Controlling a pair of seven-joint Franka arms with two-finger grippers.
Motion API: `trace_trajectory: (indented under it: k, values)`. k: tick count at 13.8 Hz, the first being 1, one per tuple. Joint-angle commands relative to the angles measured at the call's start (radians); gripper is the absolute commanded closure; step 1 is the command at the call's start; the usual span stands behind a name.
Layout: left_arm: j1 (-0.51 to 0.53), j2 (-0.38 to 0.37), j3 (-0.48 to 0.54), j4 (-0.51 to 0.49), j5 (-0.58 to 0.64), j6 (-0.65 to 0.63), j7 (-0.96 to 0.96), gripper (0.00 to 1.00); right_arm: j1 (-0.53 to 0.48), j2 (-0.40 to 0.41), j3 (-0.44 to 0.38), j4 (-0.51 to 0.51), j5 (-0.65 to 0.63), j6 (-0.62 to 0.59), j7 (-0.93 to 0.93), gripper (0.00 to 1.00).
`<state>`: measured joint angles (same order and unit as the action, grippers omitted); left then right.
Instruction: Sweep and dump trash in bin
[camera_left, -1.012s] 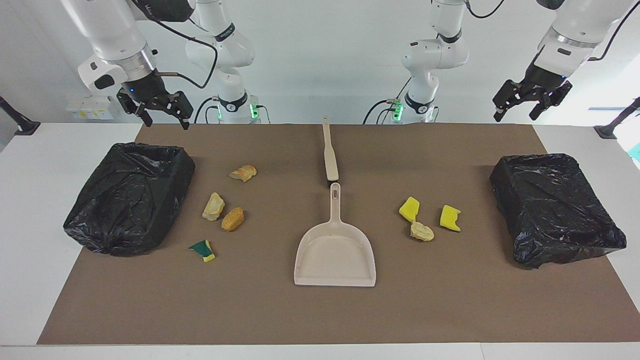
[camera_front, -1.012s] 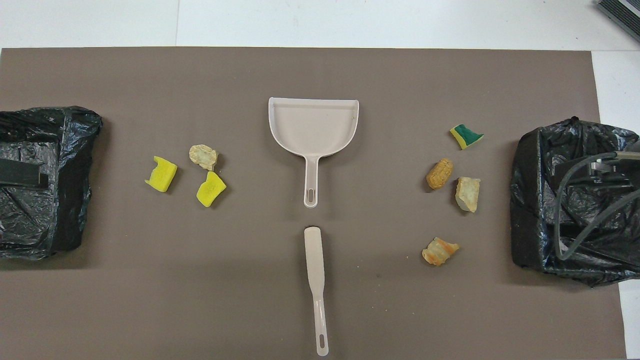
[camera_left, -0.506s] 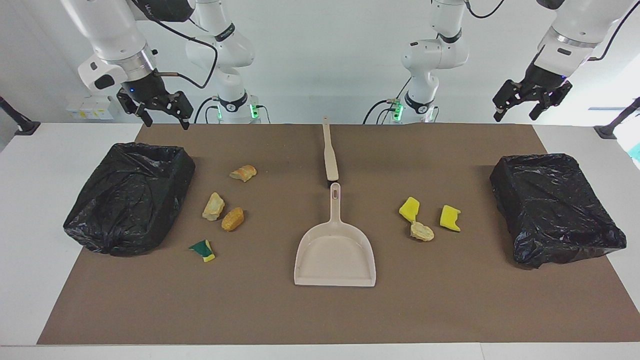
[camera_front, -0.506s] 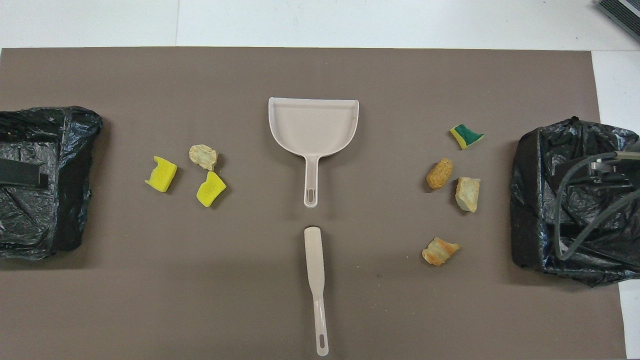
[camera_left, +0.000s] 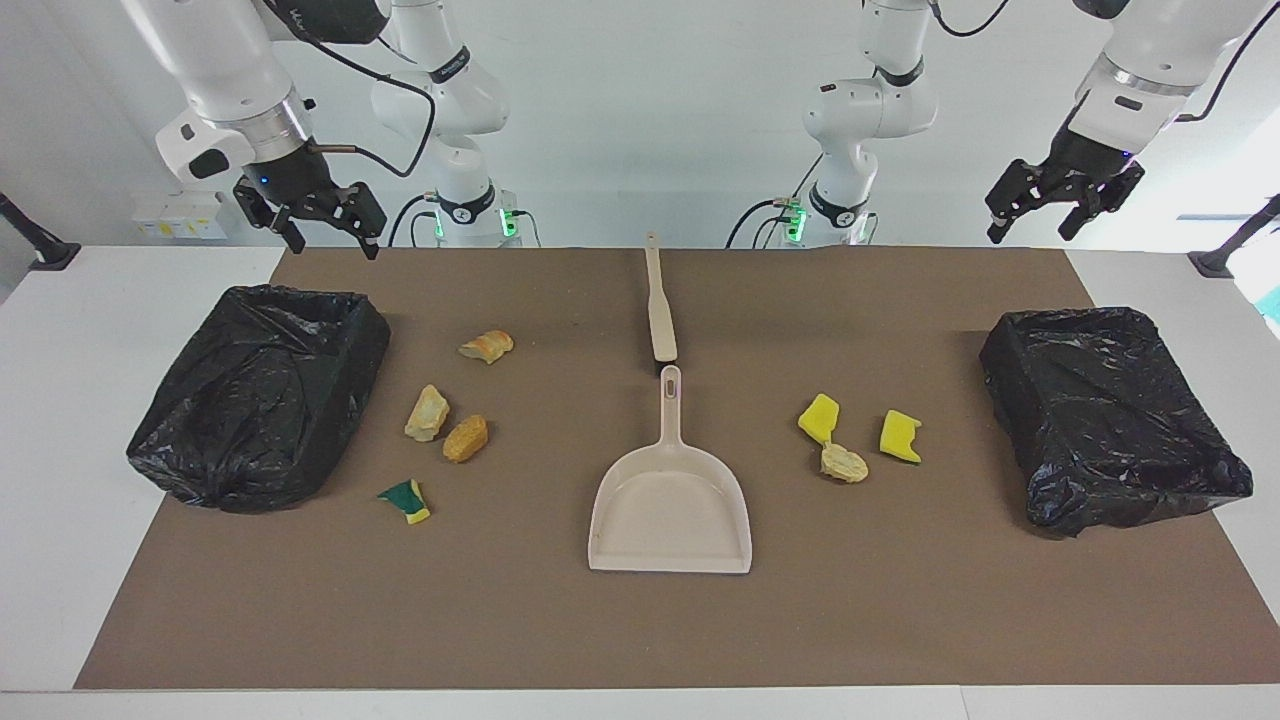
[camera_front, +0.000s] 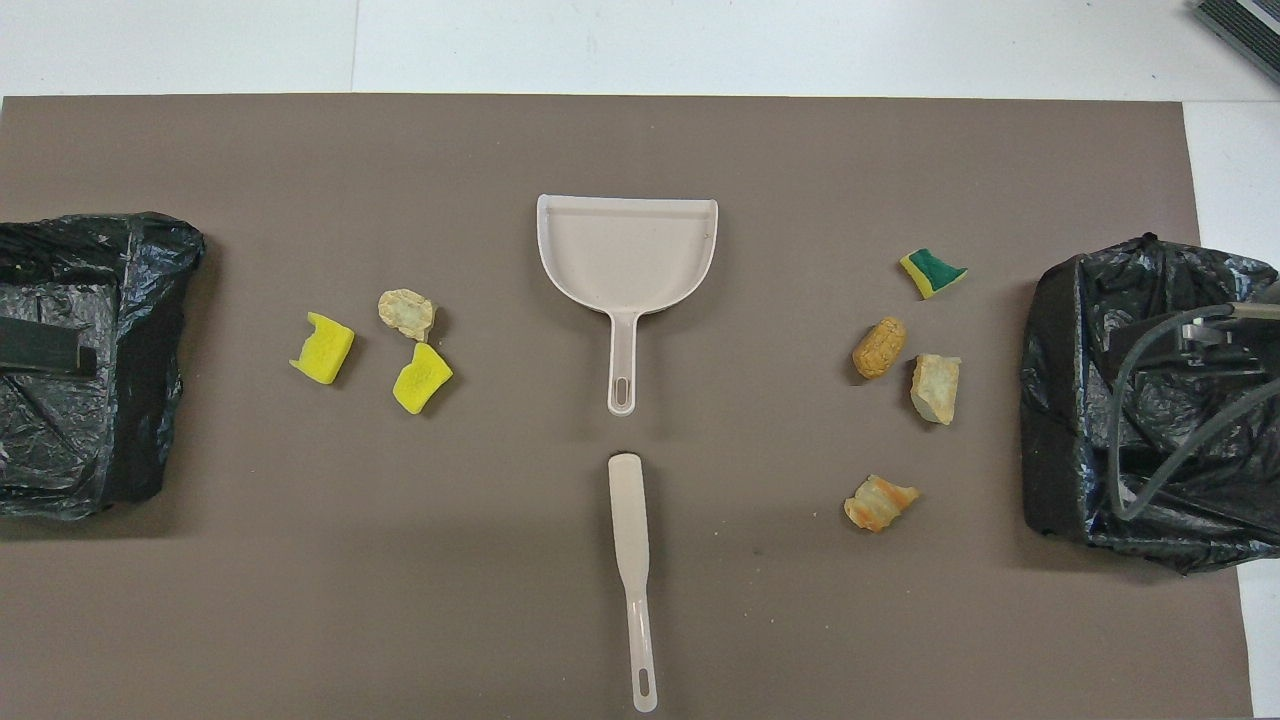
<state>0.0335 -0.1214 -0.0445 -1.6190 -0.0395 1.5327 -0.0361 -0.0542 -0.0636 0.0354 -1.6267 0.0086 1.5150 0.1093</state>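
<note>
Lowest in the facing view, at centre, lies the beige dustpan (camera_left: 669, 512), mouth toward the bottom edge and handle pointing up the frame. Just above the handle's tip, in line with it, lies the beige brush (camera_left: 658, 300), apart from it by a small gap.

The trash sits in two clusters on the brown mat (camera_left: 640, 630). At centre left of the facing view are four scraps: the green-and-yellow sponge piece (camera_left: 405, 500) lowest, an orange-brown chunk (camera_left: 465, 438) beside a tan chunk (camera_left: 427, 413), and another bread-like chunk (camera_left: 487, 346) higher up. At centre right are three: a yellow sponge bit (camera_left: 819, 417) touching a tan lump (camera_left: 844, 463), and a second yellow sponge bit (camera_left: 900, 436) just beside them.

A black-bagged bin (camera_left: 262, 395) stands at the left edge of the mat, and a second black-bagged bin (camera_left: 1110, 415) at the right edge.

In the upper left of the frame the right gripper (camera_left: 325, 238) hangs over the mat's corner above the first bin, fingers spread apart, holding nothing. In the upper right the left gripper (camera_left: 1030, 225) hangs in the air above the second bin, fingers likewise apart and empty.
</note>
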Motion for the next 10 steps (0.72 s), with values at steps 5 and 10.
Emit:
trace_trajectory:
  k: [5,10]
  values:
    - [-0.015,-0.026,-0.006,-0.032,-0.025,0.018,0.007,0.0,0.0,-0.01,-0.006,-0.012,0.014,-0.003,-0.017,0.0]
    - [-0.072,-0.067,-0.015,-0.106,-0.025,0.018,-0.005,0.0,0.0,-0.01,-0.006,-0.012,0.014,-0.003,-0.017,0.0]
